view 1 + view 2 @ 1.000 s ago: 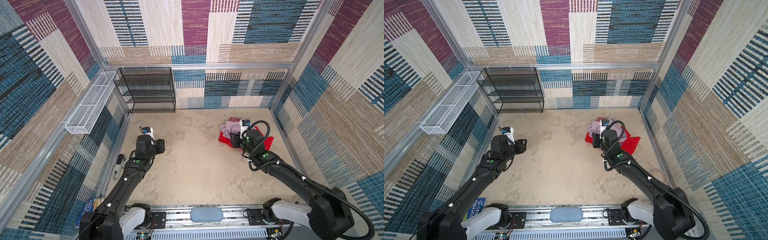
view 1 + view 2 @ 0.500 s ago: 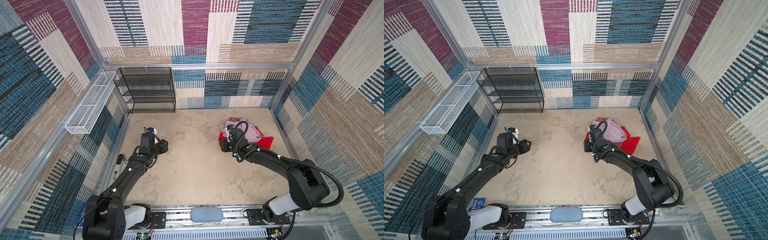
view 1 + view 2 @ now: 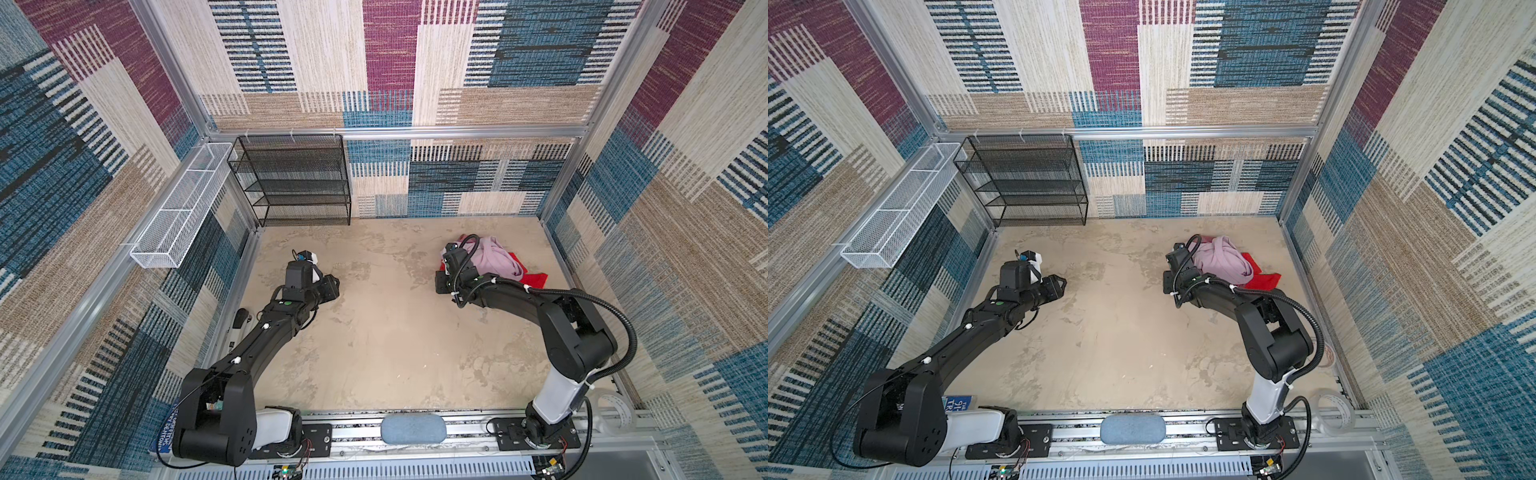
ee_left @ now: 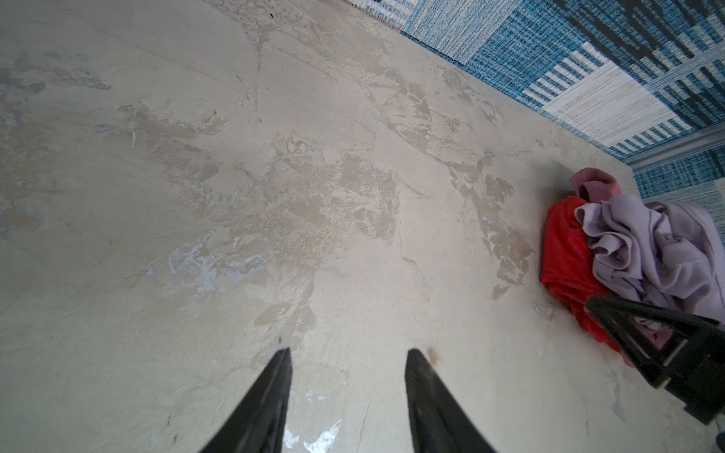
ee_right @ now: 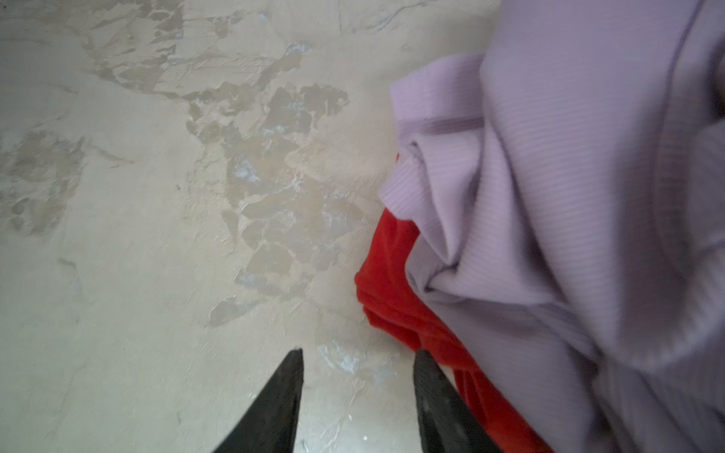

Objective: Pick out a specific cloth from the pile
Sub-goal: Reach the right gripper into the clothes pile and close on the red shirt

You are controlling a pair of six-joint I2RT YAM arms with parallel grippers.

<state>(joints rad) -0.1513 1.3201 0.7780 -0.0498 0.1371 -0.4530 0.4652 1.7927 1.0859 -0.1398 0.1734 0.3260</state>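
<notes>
hovering right pincer (image 5: 357, 355), red cloth (image 5: 392, 282) beside

The middle of the floor (image 3: 386, 332) lies bare between the two arms, giving open passage from either side. At the far right, the pile (image 3: 496, 262) sits near the right wall, so room behind it is tight. The pale lilac cloth (image 5: 549, 196) lies over the cloth (image 5: 396, 298), blocking it from above; only its left edge and a corner on the right show. The right gripper (image 5: 357, 357) stands at that edge with bare floor between its parted fingers. The black wire shelf (image 3: 299, 183) fills the far left corner.
</notes>
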